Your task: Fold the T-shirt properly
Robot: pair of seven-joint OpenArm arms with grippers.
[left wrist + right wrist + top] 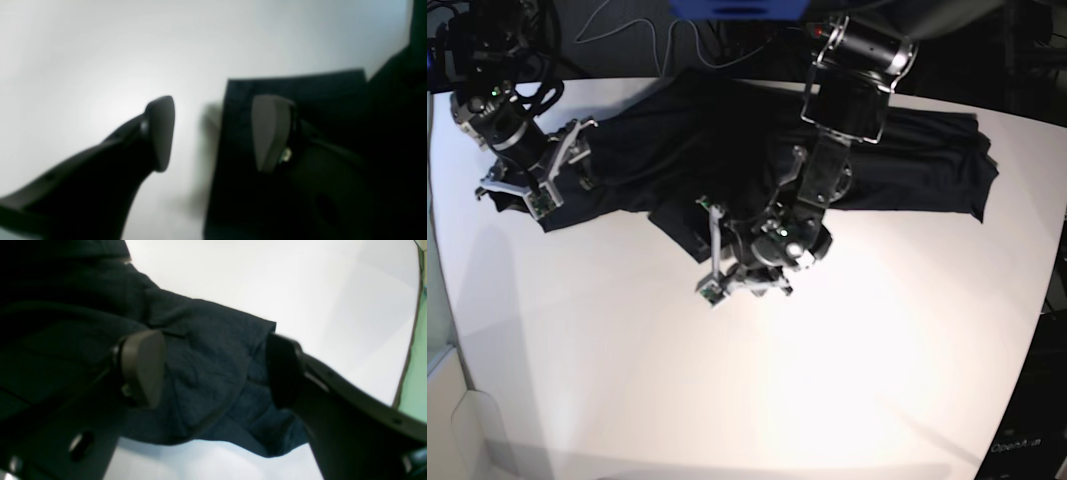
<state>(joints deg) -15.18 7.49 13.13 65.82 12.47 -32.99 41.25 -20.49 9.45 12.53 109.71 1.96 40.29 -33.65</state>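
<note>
Lying spread across the far side of the white counter (757, 400), the black shirt (917, 165) is not yet folded. The left gripper (213, 133) hangs with jaws part open astride a straight fabric edge, holding nothing, likely to pinch it. The right gripper (213, 370) stands wide over a rumpled end near the counter's edge. Bare counter in front leaves room for folding.
</note>
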